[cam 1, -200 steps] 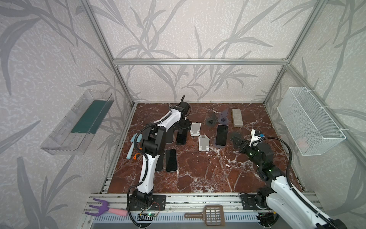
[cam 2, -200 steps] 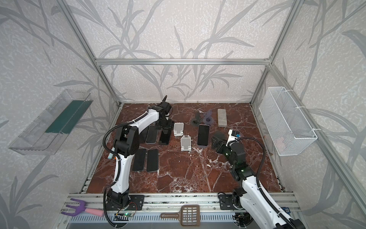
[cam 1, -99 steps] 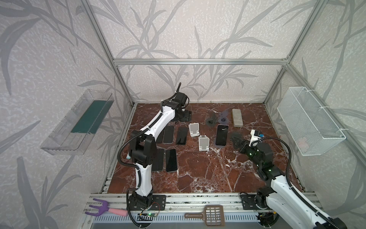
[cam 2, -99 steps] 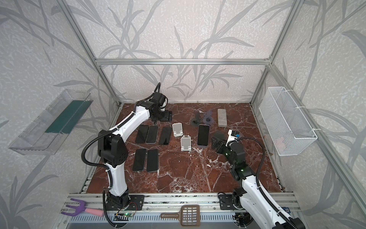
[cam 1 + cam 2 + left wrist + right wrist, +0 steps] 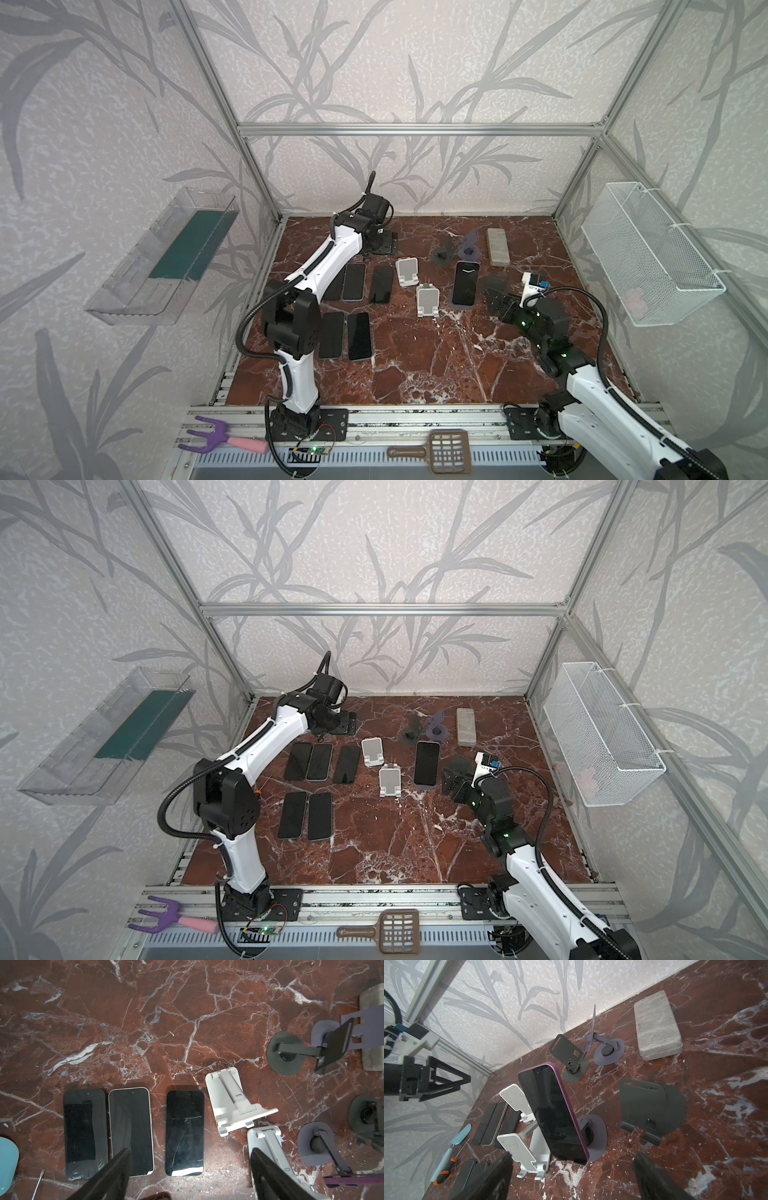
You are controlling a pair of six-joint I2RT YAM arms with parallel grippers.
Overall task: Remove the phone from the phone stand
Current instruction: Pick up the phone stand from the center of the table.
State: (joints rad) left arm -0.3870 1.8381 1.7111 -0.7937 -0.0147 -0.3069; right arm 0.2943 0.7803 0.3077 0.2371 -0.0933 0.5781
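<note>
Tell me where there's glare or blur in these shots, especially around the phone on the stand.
Right wrist view: purple-edged phone sharp, screen dimly reflective; right pincer fingers look soft. Left wrist view: pale glare at one end of a flat phone. Both top views: even light, faint shadows.

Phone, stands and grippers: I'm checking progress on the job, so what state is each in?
Phone: leaning on a stand, screen dark, not gripped.
Stand beneath it: occupied.
White stand beside it: empty.
Big dark stand: empty.
Right gripper: open, empty.
Left gripper: open, empty.
</note>
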